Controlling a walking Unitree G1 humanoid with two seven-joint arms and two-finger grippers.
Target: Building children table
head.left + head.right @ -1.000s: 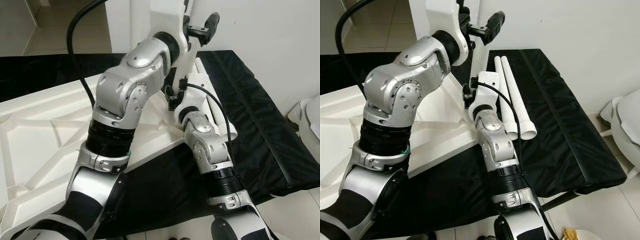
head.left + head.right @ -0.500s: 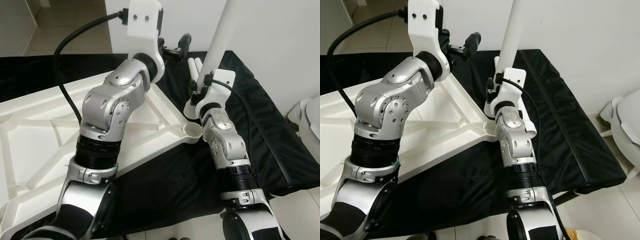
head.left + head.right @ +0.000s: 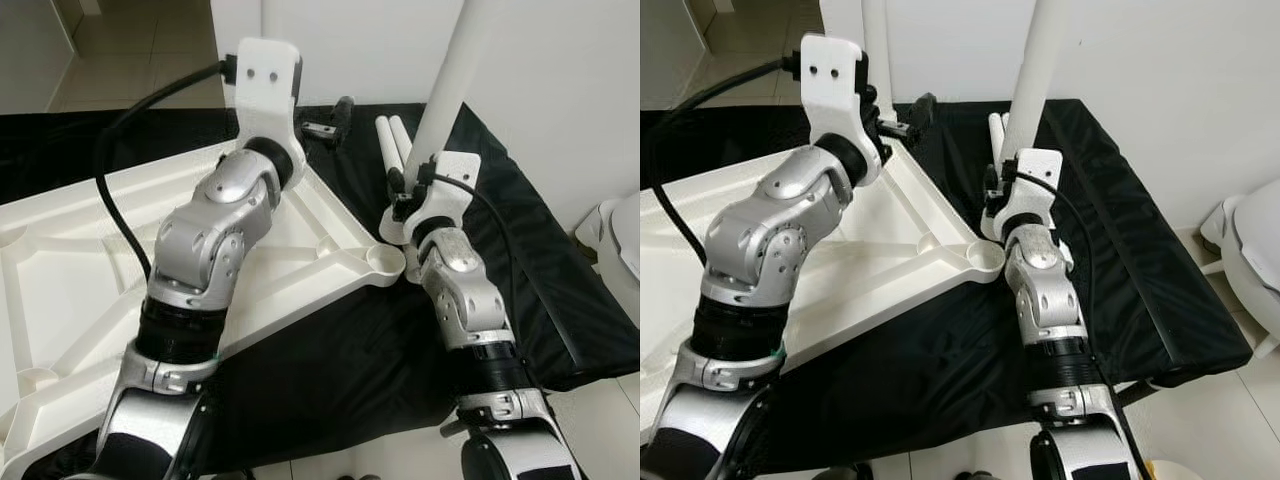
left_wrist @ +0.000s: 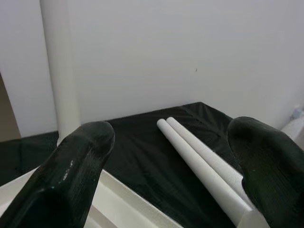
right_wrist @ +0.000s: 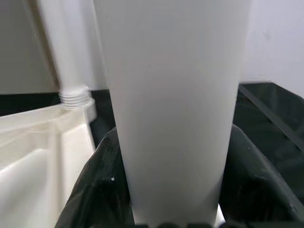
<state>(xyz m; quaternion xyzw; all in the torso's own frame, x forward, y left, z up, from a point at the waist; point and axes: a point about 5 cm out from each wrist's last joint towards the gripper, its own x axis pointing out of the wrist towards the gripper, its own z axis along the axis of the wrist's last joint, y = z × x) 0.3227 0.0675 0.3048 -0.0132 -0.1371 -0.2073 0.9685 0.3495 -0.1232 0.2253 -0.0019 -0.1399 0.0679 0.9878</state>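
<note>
The upturned white tabletop [image 3: 60, 300] lay on the black mat [image 3: 1120, 250], underside up so its corner sockets faced the ceiling. The right gripper [image 5: 166, 190] was clamped around a white table leg [image 3: 450, 90], held upright just right of the near corner socket [image 3: 385, 262], presumably to seat it there. The left gripper [image 4: 171, 156] hovered over the far edge, fingers [image 4: 80, 161] spread wide and empty. Two spare legs [image 3: 392, 145] lay farther back; another leg [image 3: 875, 45] already stood at the far corner.
</note>
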